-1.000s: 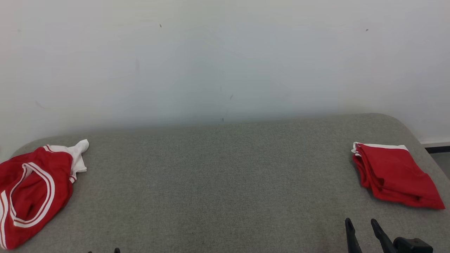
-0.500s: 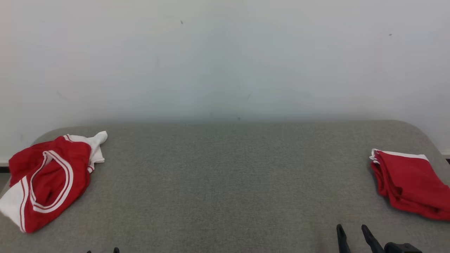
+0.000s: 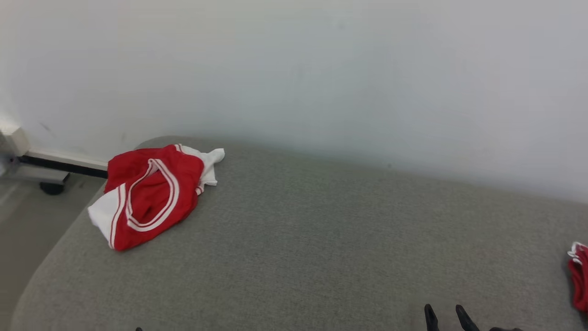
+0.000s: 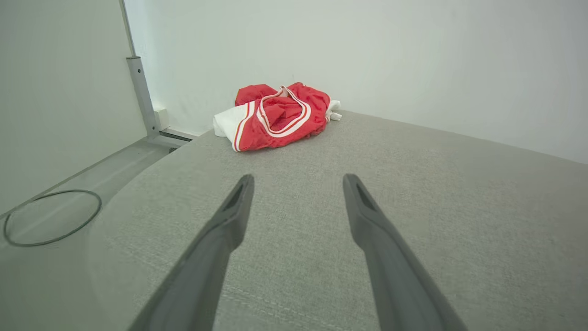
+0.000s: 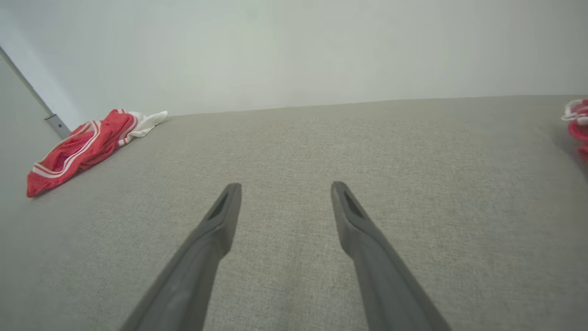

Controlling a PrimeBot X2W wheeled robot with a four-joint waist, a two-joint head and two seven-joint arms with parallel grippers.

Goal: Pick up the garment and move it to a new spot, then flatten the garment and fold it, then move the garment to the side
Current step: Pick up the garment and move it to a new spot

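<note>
A crumpled red-and-white garment point(image 3: 151, 195) is seen at the far left corner of the grey upholstered surface point(image 3: 321, 239) set against a white wall point(image 3: 321, 69), with the left gripper point(image 4: 298, 177) and right gripper point(image 5: 286, 185) both spread open.

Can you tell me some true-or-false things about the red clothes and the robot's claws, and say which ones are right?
1. The crumpled red and white garment lies on the grey fabric surface. True.
2. The left gripper is squeezing that garment. False: it is open and well short of it.
3. The right gripper is open and holds nothing. True.
4. The crumpled garment sits in the middle of the surface. False: it is near the far left corner.
5. A second red garment shows at the surface's right edge. True.
</note>
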